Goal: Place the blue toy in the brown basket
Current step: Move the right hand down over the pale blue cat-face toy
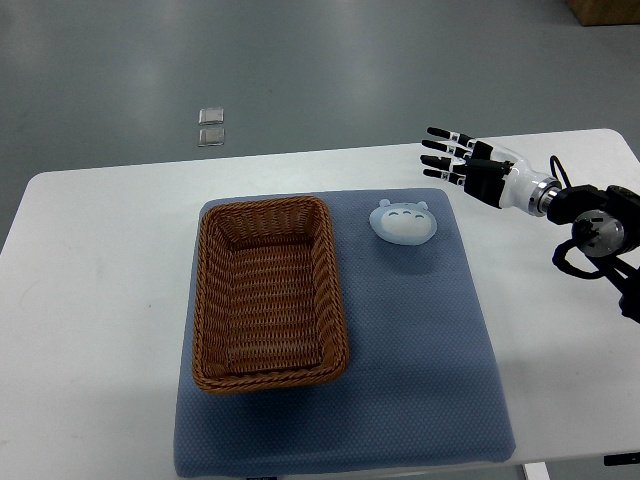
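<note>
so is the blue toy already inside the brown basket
No, the blue toy lies on the blue mat to the right of the brown basket, outside its rim.

1 basket (268, 295), 1 blue toy (403, 222), 1 mat (430, 340) — poss. 2 floor tiles (211, 128).

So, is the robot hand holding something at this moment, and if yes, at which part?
Nothing is held. The right hand has its fingers spread in the air, apart from the blue toy, which lies on the mat beside the brown basket.
</note>
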Available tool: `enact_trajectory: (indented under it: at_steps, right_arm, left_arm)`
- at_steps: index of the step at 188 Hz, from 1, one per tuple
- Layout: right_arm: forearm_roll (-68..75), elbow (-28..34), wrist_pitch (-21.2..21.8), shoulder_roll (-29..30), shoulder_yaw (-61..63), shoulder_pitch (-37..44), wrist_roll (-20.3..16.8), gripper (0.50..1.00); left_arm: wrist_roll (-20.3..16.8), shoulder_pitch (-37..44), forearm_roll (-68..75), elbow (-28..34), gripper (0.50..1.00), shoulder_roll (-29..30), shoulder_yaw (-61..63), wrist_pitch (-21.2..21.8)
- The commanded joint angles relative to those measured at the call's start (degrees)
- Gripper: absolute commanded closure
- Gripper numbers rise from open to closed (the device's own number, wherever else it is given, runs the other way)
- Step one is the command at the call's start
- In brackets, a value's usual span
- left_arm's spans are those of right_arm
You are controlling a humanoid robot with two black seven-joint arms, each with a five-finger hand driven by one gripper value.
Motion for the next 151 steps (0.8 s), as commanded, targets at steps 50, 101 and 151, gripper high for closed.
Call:
enact_trajectory:
  at_steps: [50,101,151]
  right_arm:
    - [-8.85,0.18,0.04,0.24,-0.35,0.26,0.46,0.587]
    - [-30.72,0.62,0.22,-0.03,-0.44,3.51,4.77,0.589]
    - [-49.63,3.78,2.68,-0.55,-7.12,7.99,8.81,0.589]
  left_arm:
    - [0.47,0.18,0.00,0.15,0.500,0.00,0.06,0.20]
    - [0.47,-0.17,0.00,0.59,0.500,0.00,0.06,0.55]
    - [0.47,-0.17,0.00,0.59,0.500,0.00,0.06,0.55]
